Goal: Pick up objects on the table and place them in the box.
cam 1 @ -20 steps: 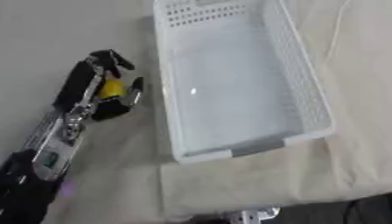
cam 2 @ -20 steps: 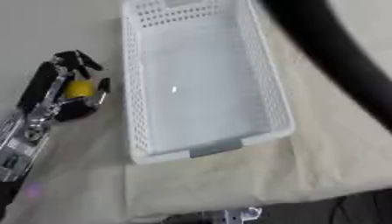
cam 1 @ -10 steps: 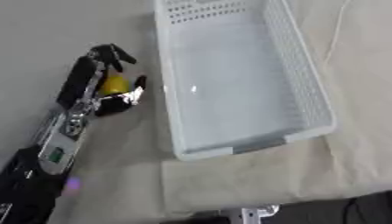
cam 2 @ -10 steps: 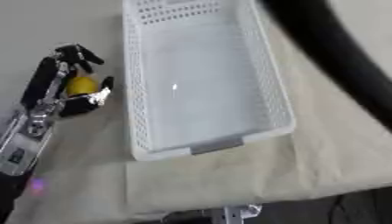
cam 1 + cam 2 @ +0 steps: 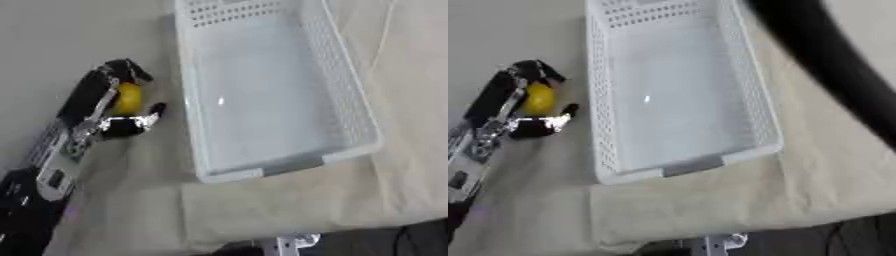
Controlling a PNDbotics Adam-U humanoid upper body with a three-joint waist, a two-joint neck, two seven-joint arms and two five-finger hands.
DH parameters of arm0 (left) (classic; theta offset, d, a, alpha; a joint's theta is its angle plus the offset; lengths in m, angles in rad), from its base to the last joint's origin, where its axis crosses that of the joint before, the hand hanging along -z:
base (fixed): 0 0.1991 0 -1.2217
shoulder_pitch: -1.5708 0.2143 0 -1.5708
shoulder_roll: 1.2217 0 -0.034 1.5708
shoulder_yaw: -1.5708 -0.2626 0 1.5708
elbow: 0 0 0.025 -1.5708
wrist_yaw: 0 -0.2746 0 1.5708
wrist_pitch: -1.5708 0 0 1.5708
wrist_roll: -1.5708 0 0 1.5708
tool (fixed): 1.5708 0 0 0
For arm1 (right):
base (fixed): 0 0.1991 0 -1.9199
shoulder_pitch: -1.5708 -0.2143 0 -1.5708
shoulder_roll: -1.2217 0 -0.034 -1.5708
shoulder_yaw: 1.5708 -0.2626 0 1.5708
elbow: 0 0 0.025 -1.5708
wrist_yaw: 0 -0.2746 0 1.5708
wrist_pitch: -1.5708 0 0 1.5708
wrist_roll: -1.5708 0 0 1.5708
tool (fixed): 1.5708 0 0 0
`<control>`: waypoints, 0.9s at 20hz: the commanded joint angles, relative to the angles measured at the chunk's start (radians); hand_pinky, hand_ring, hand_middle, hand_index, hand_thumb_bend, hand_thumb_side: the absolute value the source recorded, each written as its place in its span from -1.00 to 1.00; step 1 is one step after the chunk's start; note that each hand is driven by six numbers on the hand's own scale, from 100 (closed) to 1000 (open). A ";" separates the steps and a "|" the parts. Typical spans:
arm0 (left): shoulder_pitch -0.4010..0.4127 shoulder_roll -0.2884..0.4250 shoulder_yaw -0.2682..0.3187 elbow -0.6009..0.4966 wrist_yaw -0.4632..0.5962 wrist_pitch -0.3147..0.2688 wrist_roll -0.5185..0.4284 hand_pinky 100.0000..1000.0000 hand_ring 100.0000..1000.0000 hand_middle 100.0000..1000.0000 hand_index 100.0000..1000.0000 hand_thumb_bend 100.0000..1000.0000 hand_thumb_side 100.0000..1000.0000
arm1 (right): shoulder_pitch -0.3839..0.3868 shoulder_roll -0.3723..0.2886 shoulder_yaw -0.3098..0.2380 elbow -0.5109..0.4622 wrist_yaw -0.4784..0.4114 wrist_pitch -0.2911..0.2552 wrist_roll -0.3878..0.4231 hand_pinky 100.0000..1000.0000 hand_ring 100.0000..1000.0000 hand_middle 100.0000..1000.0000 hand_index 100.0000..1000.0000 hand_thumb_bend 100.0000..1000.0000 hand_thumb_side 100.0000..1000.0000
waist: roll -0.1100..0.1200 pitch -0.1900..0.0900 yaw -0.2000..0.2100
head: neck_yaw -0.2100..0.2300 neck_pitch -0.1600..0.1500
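Observation:
A small yellow round object (image 5: pixel 128 97) sits inside my left hand (image 5: pixel 103 102), whose fingers and thumb curl round it. The hand is just left of the white perforated box (image 5: pixel 346 90), near the box's left wall and level with its middle. The box's inside shows nothing in it. My left arm runs down to the lower left corner. My right hand shows in no view; only a dark blurred arm (image 5: pixel 833 80) crosses the upper right of the right eye view.
A beige cloth (image 5: pixel 289 205) covers the table under and in front of the box. A thin cable (image 5: pixel 381 35) lies on the cloth right of the box. The table's front edge and a metal bracket (image 5: pixel 293 243) show at the bottom.
My left hand has barely moved by the box's left side, carrying the yellow object. The camera has stayed still.

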 commanded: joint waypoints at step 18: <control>-0.011 0.034 0.044 -0.052 0.051 0.036 0.143 -1.00 -1.00 -0.50 0.00 -1.00 -0.58 | 0.010 -0.004 -0.001 0.012 -0.009 -0.011 -0.007 0.00 0.26 0.39 0.39 -1.00 0.80 | -0.001 -0.005 0.001 | 0.001 -0.001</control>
